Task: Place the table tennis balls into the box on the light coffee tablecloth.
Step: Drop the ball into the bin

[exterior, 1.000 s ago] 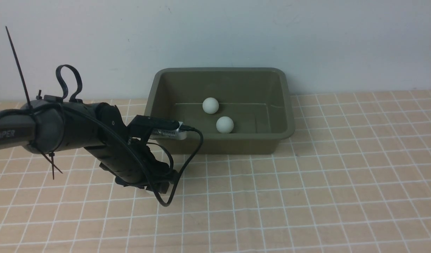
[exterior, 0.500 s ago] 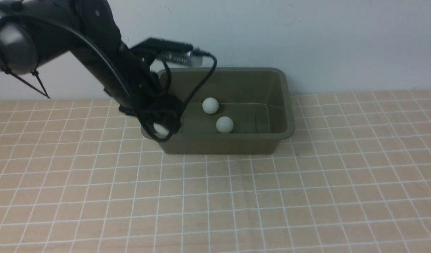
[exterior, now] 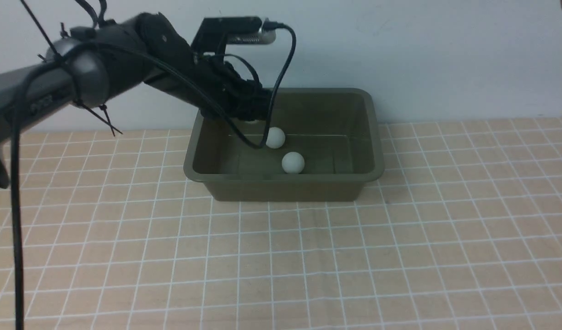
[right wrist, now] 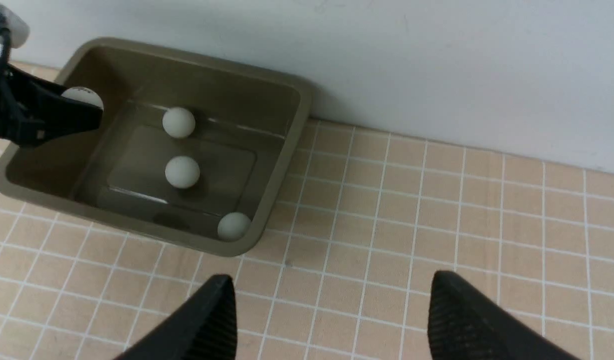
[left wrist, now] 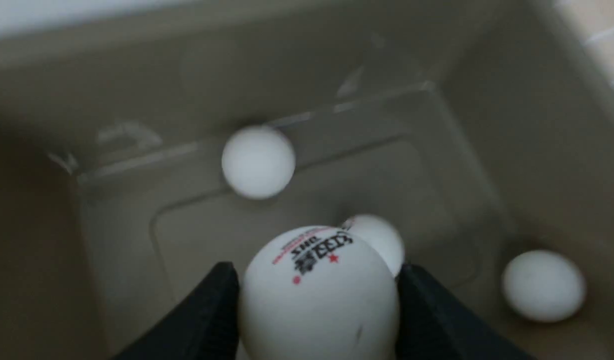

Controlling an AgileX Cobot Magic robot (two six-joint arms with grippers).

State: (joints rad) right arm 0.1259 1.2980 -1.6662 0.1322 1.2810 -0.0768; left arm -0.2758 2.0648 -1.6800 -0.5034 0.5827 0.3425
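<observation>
The olive-green box (exterior: 281,179) stands on the light coffee tablecloth (exterior: 308,256) against the wall. My left gripper (exterior: 252,117) hangs over the box's back left part, shut on a table tennis ball (left wrist: 319,295) with a red and black print. Three more white table tennis balls lie on the box floor (right wrist: 178,122) (right wrist: 182,171) (right wrist: 233,226). The front view shows only two of them (exterior: 275,137) (exterior: 293,162). My right gripper (right wrist: 331,280) stays out of the front view. It hovers open high above the cloth, well to the right of the box, with nothing between its fingers.
A pale wall rises right behind the box. The left arm's black cable (exterior: 281,91) loops down over the box's back rim. Bare gridded cloth spreads in front of the box and to its right.
The left arm has lifted from the cloth at the box's front left, ball in its jaws, and swung up over the rim to above the box's back left. The balls in the box lie still.
</observation>
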